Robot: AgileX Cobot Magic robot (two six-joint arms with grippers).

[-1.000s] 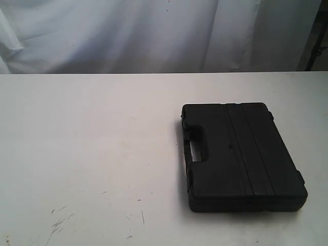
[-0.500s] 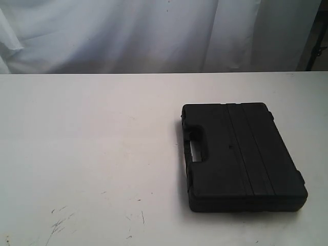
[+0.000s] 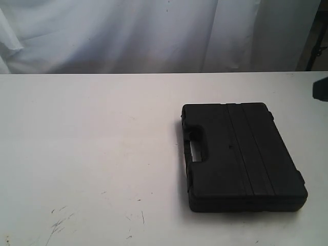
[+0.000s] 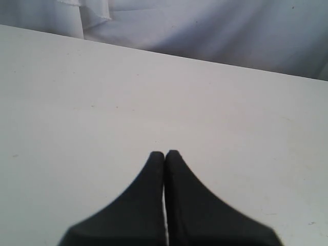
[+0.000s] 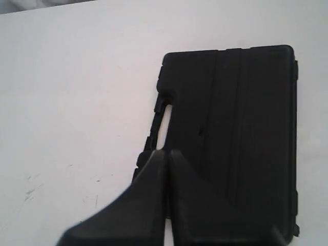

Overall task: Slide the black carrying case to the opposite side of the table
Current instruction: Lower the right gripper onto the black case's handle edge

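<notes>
Exterior view alone: the whole scene at once; a wide white flat bench [image 3: 92,154] in front of a white draped cloth backdrop [image 3: 128,36]; a black rectangular hard-plastic carrying case [image 3: 241,156] seen entire; dark scuff marks [image 3: 59,221] near the bench's front left; a small dark blurred shape [image 3: 321,88] at the right edge of the picture, too cut off to name
Left wrist view alone: the left claw [image 4: 164,153], which the exterior view does not show; only bare bench and cloth lie beyond it, the case being outside this view
Right wrist view alone: the right claw [image 5: 166,151] with the case seen from above, closer and sharper than in the exterior view
Left claw: clenched; its two black fingers meet tip to tip with nothing between them; over bare bench
Right claw: clenched likewise, tips together and empty; in its own view the tips overlap the handle edge of the case; they do not touch it
Case position: lying flat on the right half of the bench, nearer the front edge than the backdrop; handle side turned toward the middle of the bench
Case look: matt black; lid shut; straight grooves [image 5: 243,118] running across the top; a moulded handle [image 3: 202,143] with a slot [image 3: 196,149] through which the white bench shows; rounded corners; small lugs along the handle edge
</notes>
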